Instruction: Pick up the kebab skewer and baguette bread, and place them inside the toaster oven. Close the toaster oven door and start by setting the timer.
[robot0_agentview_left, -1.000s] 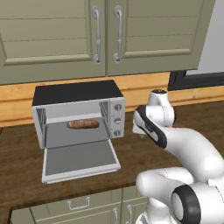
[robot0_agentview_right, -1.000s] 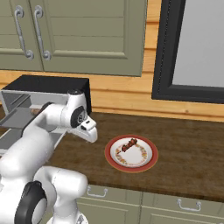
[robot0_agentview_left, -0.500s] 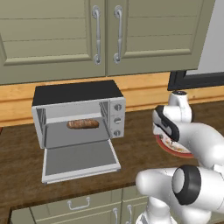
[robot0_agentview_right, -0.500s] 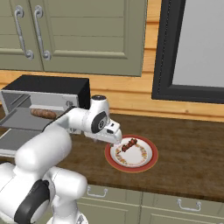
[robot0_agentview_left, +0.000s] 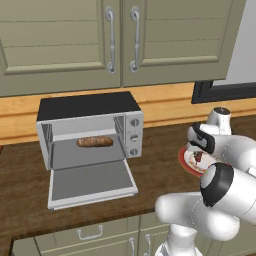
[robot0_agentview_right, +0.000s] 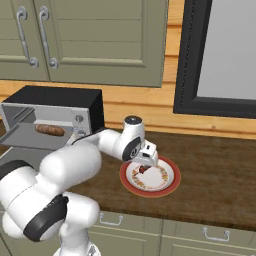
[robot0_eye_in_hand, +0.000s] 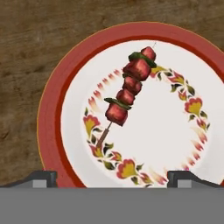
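Note:
The kebab skewer lies slantwise on a red-rimmed floral plate, with dark red meat chunks and green bits on a thin stick. My gripper hangs open just above the plate, a fingertip to each side and nothing between them. From the right base view, the gripper is over the skewer and plate. The baguette bread rests on the rack inside the toaster oven. The toaster oven door lies folded down and open. The baguette also shows inside the oven.
Three round knobs line the oven's right panel. Green wall cabinets hang above the wooden counter. A dark-framed panel stands behind the plate on the right. The plate sits near the counter's front edge.
The arm has swung right, from beside the oven to above the plate with the skewer. The gripper stayed open. The baguette and the oven door have not moved.

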